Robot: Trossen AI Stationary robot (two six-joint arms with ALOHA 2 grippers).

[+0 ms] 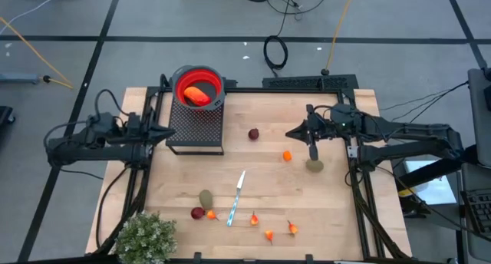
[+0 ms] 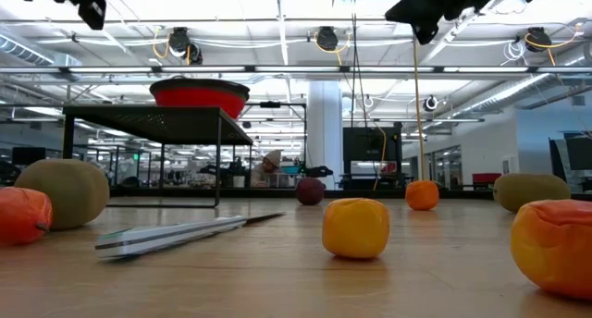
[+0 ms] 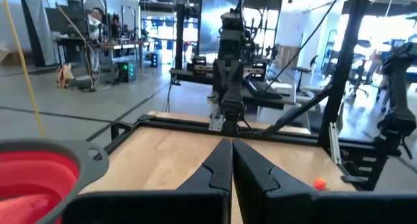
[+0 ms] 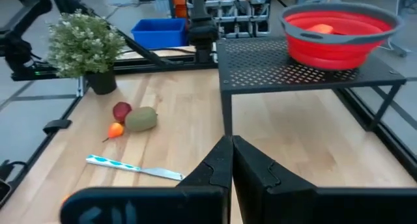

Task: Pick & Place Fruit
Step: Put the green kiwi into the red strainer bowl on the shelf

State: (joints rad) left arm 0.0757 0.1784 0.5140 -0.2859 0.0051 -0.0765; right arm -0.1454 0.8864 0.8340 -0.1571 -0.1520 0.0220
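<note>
While both arms hung with fingers closed and empty, the right gripper was nearer the orange ball and olive fruit just beside it.

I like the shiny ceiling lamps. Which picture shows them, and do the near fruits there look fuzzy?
Low view: bright lamp strips and glare fill the ceiling; the nearest orange-red soft toy fruit at the right edge looks blurry, while the dark-red ball fruit farther back is sharper. High view: even light, the wooden table shows only soft shadows.
</note>
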